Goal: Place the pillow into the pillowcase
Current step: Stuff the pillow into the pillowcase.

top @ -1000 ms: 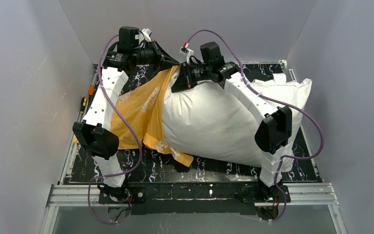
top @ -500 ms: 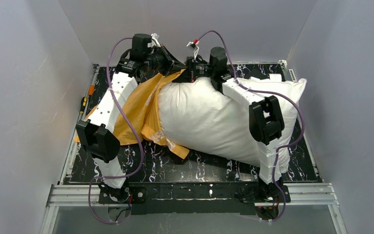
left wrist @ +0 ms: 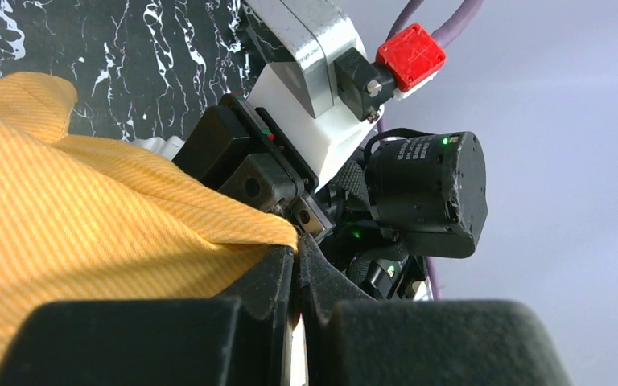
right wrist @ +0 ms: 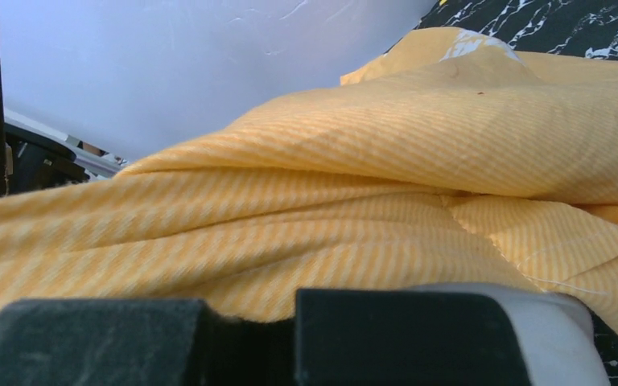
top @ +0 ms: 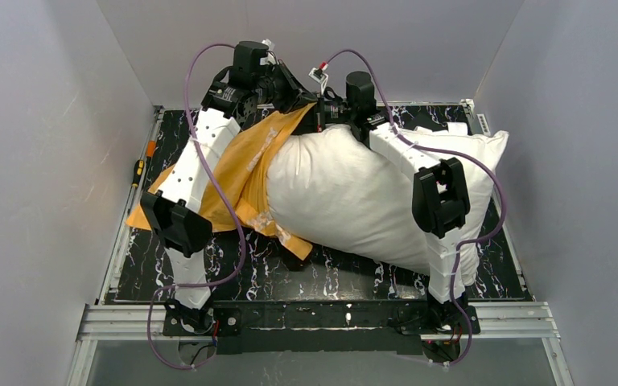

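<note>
The big off-white pillow (top: 354, 197) lies across the middle and right of the table, its left end inside the mouth of the orange pillowcase (top: 245, 165). The rest of the case trails flat to the left. Both grippers are raised at the back, close together over the case's upper rim. My left gripper (top: 300, 98) is shut on the orange hem, and the left wrist view shows the pillowcase (left wrist: 88, 233) pinched at the left gripper (left wrist: 296, 251). My right gripper (top: 327, 118) is shut on the same rim; striped pillowcase (right wrist: 314, 201) fills its view down to the right gripper (right wrist: 249, 318).
The black marbled table (top: 330, 277) is boxed in by pale walls on three sides. A screwdriver (top: 138, 170) lies along the left rail. The right arm's forearm (top: 406, 157) rests across the pillow. The lower lip of the case (top: 286, 237) droops toward the front.
My left arm has swung right and back, carrying the orange rim up to the right gripper. The right gripper has shifted slightly back. The case has drawn further over the pillow's left end.
</note>
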{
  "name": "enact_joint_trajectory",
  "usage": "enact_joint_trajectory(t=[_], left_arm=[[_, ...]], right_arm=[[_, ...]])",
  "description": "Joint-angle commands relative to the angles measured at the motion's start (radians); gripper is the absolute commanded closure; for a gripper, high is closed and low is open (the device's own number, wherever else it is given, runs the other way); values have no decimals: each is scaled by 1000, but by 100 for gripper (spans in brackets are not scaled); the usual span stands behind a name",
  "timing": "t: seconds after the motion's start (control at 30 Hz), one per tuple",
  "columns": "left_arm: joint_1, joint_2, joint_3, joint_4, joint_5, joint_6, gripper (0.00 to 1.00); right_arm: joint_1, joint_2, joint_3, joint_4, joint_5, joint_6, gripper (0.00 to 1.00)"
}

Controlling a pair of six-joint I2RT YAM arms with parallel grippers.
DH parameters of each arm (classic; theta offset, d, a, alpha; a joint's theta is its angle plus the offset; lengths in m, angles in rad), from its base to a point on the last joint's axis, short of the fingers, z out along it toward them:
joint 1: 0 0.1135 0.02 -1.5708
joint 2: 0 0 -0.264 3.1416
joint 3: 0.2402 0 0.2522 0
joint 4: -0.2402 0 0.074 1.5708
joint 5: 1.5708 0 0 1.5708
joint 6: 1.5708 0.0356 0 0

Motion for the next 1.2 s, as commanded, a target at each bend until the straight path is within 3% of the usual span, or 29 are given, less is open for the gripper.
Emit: enact_joint_trajectory(t=[0.0,0.03,0.07,0.13,0.23,0.33,0.43,0.57,0.6,0.63,0.67,0.7,0.73,1.17], left_arm=[[-140,-37,143,300,224,-29,100],[-143,-38,143,257,237,-5,98],[-144,-45,141,187,234,33,94],[-144,-78,128,8,172,163,77],[-143,-167,45,-218,-33,395,49],[-142,-273,-56,-302,-220,547,24],[-143,-345,-123,-341,-415,633,10],[-142,-376,-160,-361,-525,720,9],[-142,-371,-155,-368,-528,730,10],[-142,-361,-151,-374,-525,738,12],[-142,-348,-147,-382,-517,742,13],[-141,-334,-143,-392,-512,745,15],[-141,-316,-137,-404,-510,749,17],[-60,-155,-130,-573,-607,688,40]], right_arm=[[87,61,-40,0,67,76,99],[85,64,-34,3,67,450,99],[84,67,-28,3,67,496,99],[82,63,-24,-1,67,502,99],[81,52,-35,0,67,499,99],[85,33,-66,8,67,497,99],[89,7,-110,3,67,481,99],[98,-12,-154,6,67,472,99],[100,-14,-155,6,67,472,90],[102,-14,-154,7,67,472,99],[103,-15,-151,6,304,471,99],[104,-15,-146,5,81,472,99],[104,-14,-139,3,54,473,99],[105,-20,-118,-12,47,473,99]])
